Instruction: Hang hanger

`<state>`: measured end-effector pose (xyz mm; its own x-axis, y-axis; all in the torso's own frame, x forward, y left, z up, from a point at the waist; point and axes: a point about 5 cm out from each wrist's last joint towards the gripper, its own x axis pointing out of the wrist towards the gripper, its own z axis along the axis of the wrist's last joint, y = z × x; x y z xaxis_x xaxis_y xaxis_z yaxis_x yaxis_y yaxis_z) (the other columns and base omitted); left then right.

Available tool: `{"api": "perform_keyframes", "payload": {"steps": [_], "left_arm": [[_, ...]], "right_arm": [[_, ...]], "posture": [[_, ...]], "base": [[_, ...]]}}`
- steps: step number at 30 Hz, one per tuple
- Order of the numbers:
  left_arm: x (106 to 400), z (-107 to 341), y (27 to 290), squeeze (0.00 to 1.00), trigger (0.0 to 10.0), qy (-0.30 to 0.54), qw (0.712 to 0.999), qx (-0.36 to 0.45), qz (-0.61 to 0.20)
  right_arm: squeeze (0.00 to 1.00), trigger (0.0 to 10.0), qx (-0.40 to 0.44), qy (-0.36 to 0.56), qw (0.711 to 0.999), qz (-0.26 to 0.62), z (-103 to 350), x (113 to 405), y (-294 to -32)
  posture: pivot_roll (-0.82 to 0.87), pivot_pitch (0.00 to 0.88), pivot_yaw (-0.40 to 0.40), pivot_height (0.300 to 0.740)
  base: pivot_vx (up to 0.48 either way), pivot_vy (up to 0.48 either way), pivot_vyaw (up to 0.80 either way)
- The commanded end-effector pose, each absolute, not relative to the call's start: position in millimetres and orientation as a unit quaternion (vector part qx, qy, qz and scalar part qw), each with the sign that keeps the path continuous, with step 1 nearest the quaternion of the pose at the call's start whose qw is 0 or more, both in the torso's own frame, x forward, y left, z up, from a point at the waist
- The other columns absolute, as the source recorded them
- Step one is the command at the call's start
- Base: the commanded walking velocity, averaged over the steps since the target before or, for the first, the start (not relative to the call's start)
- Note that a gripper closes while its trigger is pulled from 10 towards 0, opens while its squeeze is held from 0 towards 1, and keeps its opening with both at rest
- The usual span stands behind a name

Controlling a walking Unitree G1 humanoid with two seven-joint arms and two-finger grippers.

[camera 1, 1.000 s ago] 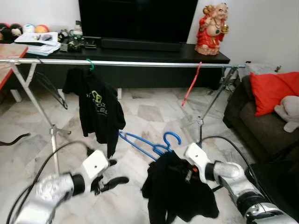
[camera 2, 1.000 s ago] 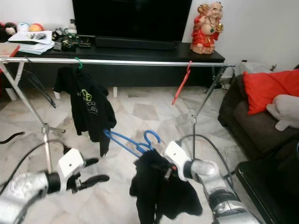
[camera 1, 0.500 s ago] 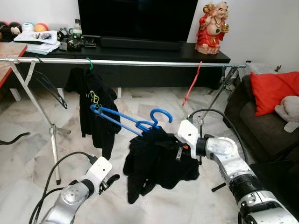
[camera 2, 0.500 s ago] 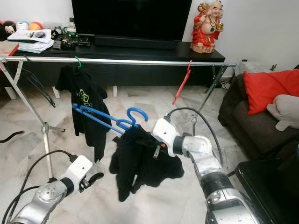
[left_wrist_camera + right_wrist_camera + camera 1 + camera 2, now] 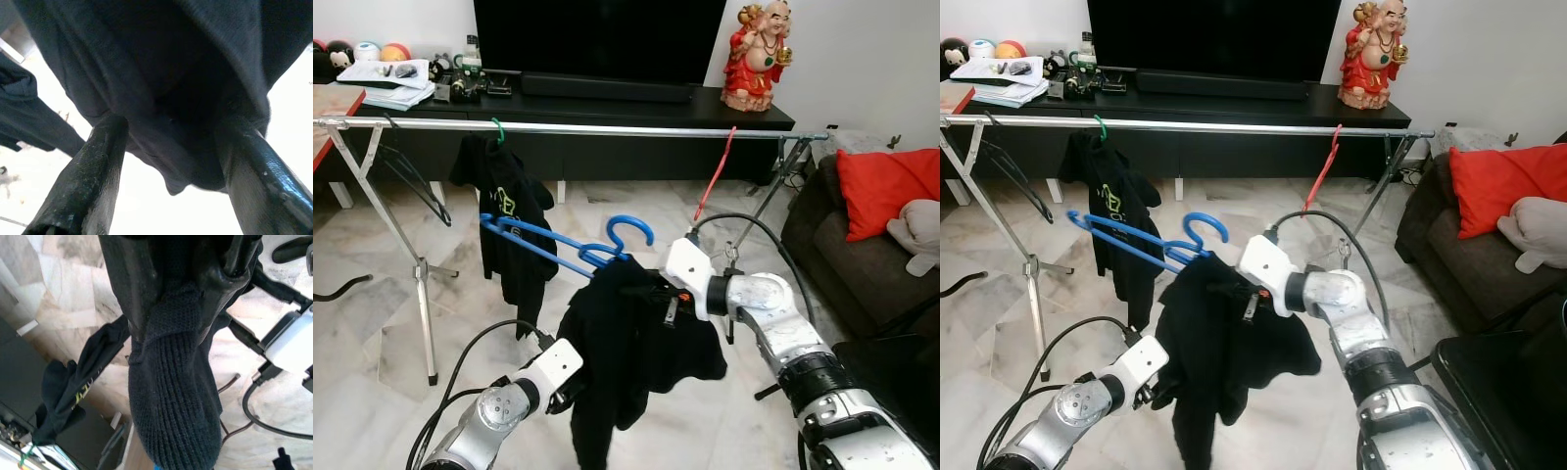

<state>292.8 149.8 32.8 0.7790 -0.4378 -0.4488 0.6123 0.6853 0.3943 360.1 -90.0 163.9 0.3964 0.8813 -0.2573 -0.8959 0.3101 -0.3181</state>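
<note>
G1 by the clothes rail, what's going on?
The right tool is shut on a black garment draped on a blue hanger, held up short of the clothes rail. The left tool is open at the side of the hanging garment. A black T-shirt and a red hanger hang on the rail.

Blue hanger [image 5: 570,246] with black garment [image 5: 625,355], now higher, nearer the rail [image 5: 607,129].
</note>
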Motion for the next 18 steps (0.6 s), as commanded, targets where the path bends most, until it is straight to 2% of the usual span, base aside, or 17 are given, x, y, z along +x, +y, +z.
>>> {"api": "perform_keyframes", "payload": {"steps": [1,4,9,12,18], "left_arm": [[291,31,143,0.00,10.0,0.157,0.895,0.279,-0.311],[293,32,143,0.00,10.0,0.153,0.896,0.282,-0.305],[309,38,147,0.00,10.0,0.143,0.915,0.296,-0.236],[308,37,140,0.00,10.0,0.142,0.907,0.298,-0.263],[313,39,140,0.00,10.0,0.139,0.913,0.298,-0.241]], "right_arm": [[0.00,0.0,-0.213,-0.023,0.807,0.550,186,363,-83],[0.00,0.0,-0.212,-0.031,0.800,0.560,188,360,-76],[0.00,0.0,-0.201,-0.059,0.783,0.586,200,351,-62],[0.00,0.0,-0.201,-0.058,0.782,0.587,200,350,-62],[0.00,0.0,-0.191,-0.062,0.784,0.588,205,349,-59]], "posture": [[0.13,0.067,-0.162,0.740],[0.13,0.066,-0.162,0.740],[0.13,0.056,-0.164,0.740],[0.12,0.052,-0.166,0.740],[0.12,0.052,-0.166,0.740]], "base": [[0.000,0.000,0.00],[0.000,0.000,0.00],[0.000,0.000,0.00],[0.000,0.000,0.00],[0.000,0.000,0.00]]}}
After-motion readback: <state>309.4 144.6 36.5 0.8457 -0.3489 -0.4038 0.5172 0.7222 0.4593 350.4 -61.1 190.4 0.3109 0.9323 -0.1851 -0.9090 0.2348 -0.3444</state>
